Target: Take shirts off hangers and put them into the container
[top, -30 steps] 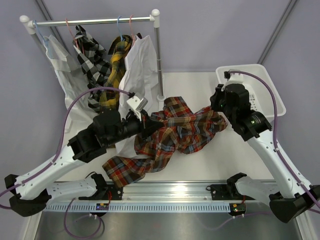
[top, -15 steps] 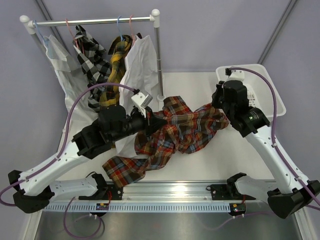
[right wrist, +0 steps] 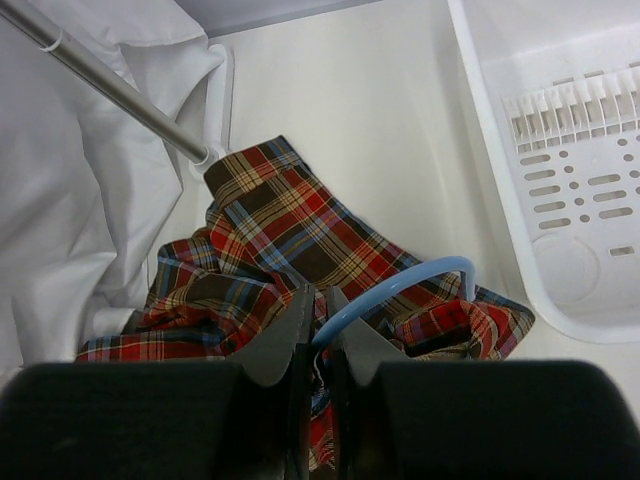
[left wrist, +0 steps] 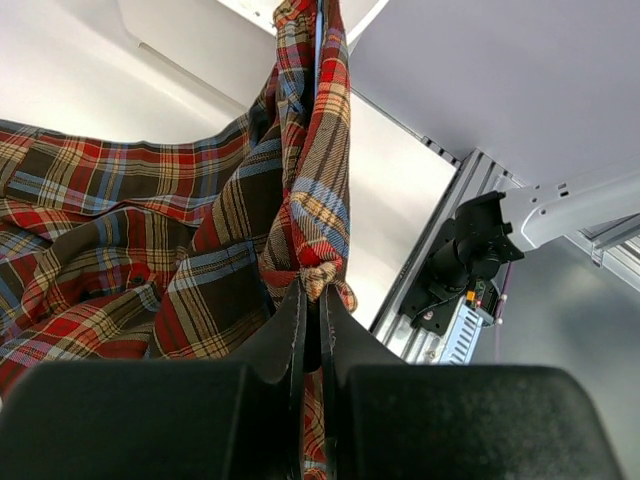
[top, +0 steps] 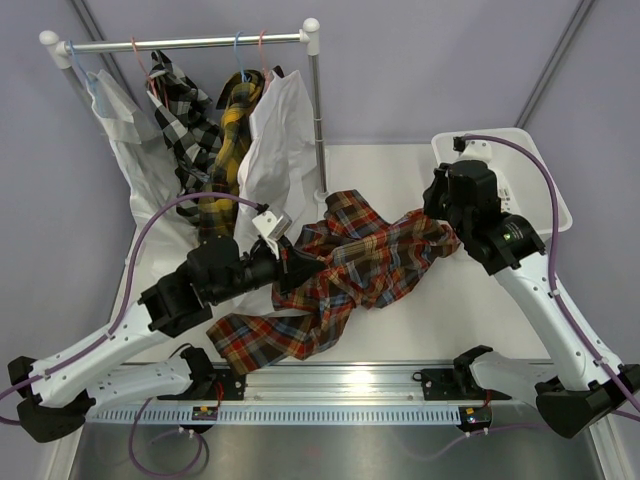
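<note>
White table [top: 450,320] against a plain lilac wall. At the far-left corner, a garment rack [top: 190,42] carries a black-white checked shirt [top: 180,110], a yellow-black plaid shirt [top: 235,125] and two white shirts [top: 275,140].

The left gripper [left wrist: 310,295] is clamped on a narrow fold of the red-orange-blue plaid shirt [top: 370,255], which sprawls over mid-table. One trailing end lies near the aluminium rail [top: 340,378] at the near edge.

The right gripper [right wrist: 318,300] is closed on the light blue hanger [right wrist: 400,285], whose arc emerges from the cloth; how much of it remains buried cannot be told. The white container [top: 548,175] stands empty at the far-right corner, just beside the right arm.

Hazards:
- The left pinch is thin, so cloth may slip out under tension.
- A hanger end may catch in a sleeve or collar and drag the whole shirt along.
- The left arm lies close under a hanging white shirt, so a swing toward the far edge could snag it or nudge the rack's upright [top: 318,110].

Open room: bare table lies right of the shirt toward the near-right corner and along the far edge between the upright and the container. The left side is crowded.
</note>
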Controlling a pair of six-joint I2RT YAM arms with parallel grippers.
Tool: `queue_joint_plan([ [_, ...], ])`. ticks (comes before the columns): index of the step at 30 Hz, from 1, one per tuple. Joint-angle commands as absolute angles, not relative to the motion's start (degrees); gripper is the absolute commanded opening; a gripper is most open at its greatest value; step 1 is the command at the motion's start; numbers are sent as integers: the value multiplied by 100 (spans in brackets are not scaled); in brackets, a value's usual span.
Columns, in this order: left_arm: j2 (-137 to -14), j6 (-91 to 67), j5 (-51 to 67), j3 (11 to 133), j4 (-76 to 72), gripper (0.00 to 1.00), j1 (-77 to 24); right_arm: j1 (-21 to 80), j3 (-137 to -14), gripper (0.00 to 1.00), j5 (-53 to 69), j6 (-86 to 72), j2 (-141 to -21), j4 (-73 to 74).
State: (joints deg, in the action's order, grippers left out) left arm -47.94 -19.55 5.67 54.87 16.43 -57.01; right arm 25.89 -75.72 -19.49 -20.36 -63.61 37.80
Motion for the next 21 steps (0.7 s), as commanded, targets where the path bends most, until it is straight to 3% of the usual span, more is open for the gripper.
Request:
queue_joint_plan([
  [1,-4588,-1943,844,5545,2039,0,-5748,2452,-7840,0,-2909,-2083,-6328,3464],
  [11,-5185,-2012,950,6100,1995,1,-5906,2452,-8014,0,-2733,-2303,-6705,3462],
  [21,-5537,-1820,-509,6398,2013,9,-5915,2452,-9043,0,-2848,-2267,-7295,3639],
])
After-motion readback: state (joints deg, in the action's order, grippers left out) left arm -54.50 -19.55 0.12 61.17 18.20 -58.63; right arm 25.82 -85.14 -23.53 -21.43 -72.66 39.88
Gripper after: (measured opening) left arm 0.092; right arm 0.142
